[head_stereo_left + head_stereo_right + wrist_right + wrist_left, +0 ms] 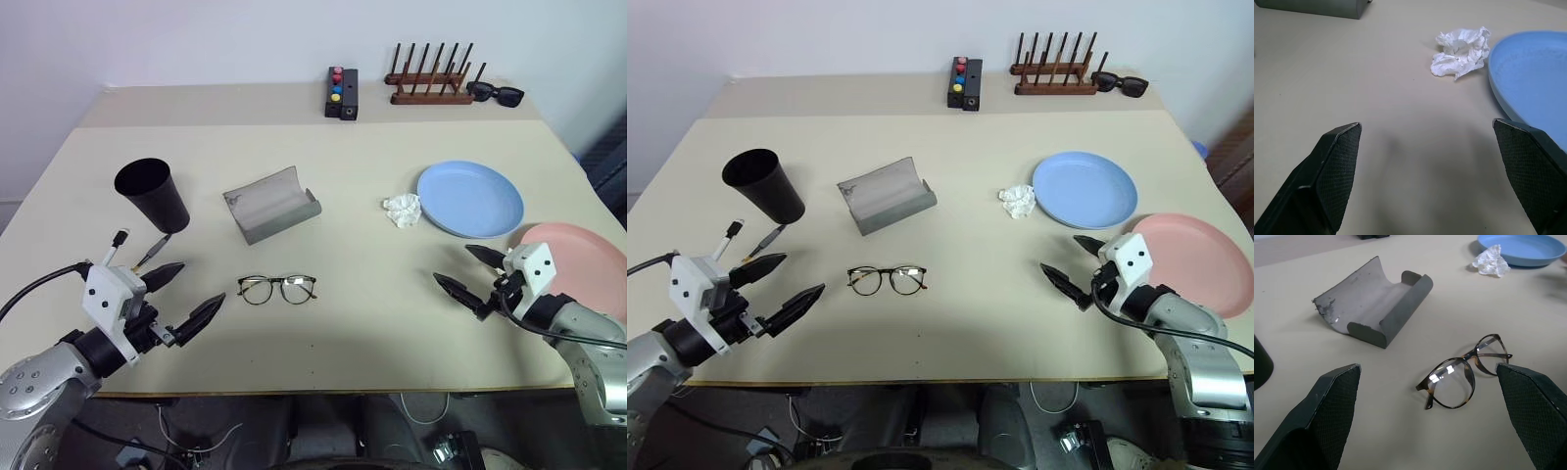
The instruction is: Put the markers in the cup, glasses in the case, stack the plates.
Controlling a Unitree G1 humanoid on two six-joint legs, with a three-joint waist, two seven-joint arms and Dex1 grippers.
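Observation:
The black cup (pixel 154 194) stands at the table's left. Just in front of it lie two markers, one whitish (pixel 116 245) and one dark (pixel 152 252). The grey case (pixel 270 204) lies open in the middle, and the wire-framed glasses (pixel 277 288) rest folded in front of it. On the right are the light blue plate (pixel 471 199) and, nearer me, the pink plate (pixel 578 264), side by side. My left gripper (pixel 201 284) hovers open and empty just left of the glasses. My right gripper (pixel 452 263) is open and empty, in front of the blue plate and left of the pink one.
A crumpled white tissue (pixel 403 210) lies beside the blue plate's left rim. At the back stand a small black box with coloured buttons (pixel 342 93), a wooden peg rack (pixel 431 83) and black sunglasses (pixel 495 93).

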